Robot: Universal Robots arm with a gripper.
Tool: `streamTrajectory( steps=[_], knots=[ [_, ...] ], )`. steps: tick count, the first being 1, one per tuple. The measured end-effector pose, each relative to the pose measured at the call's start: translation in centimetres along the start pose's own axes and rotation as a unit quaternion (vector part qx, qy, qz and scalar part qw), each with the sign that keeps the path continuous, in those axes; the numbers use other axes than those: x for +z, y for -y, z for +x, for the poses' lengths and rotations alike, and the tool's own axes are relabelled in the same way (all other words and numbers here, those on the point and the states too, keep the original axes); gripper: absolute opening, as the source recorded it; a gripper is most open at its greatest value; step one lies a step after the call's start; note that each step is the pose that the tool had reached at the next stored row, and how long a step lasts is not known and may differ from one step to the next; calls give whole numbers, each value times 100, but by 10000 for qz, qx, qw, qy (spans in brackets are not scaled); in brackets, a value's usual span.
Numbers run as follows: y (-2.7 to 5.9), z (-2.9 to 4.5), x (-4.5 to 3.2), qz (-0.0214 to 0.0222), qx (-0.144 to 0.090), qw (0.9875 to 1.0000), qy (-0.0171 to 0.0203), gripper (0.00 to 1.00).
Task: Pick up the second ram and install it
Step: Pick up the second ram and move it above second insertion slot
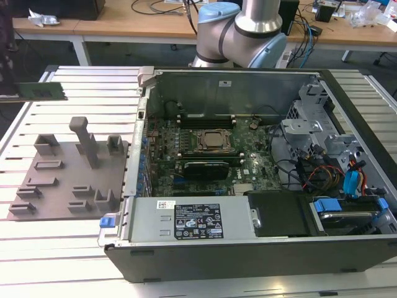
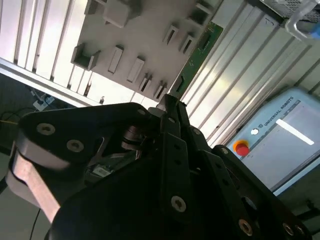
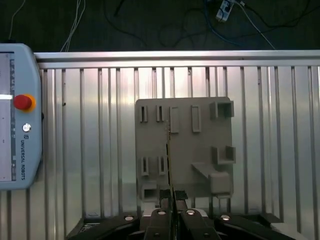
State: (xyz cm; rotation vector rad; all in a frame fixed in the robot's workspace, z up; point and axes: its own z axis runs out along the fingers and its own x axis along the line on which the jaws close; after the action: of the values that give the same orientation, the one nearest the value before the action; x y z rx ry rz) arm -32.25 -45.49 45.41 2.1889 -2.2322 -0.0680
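The second ram [image 1: 38, 91] is a thin green stick held in the air above the far-left part of the slatted table, level with the case's back wall. In the second wrist view the ram [image 2: 197, 55] juts out from my black gripper [image 2: 170, 102], which is shut on its middle. Seen edge-on in the first wrist view, the ram [image 3: 169, 160] is a thin line rising from the gripper [image 3: 172, 200] over the grey holder plate [image 3: 200, 150]. The motherboard [image 1: 205, 155] with its CPU socket [image 1: 213, 141] lies in the open case at the exterior view's right.
The grey holder plate [image 1: 68, 180] with upright blocks and an angled post [image 1: 85, 139] sits on the slatted table [image 1: 74, 248]. A teach pendant [image 3: 17, 115] with a red button lies beside it. The power supply [image 1: 192, 220], drive bays [image 1: 347, 186] and cables crowd the case.
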Motion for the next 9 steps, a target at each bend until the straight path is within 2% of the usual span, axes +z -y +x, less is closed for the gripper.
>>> streamTrajectory(
  steps=[4, 9],
  knots=[
    [420, -8, 17, -13, -1, 10000, -1, 14],
    [878, -19, 49, -49, 0, 10000, -2, 14]
  ],
)
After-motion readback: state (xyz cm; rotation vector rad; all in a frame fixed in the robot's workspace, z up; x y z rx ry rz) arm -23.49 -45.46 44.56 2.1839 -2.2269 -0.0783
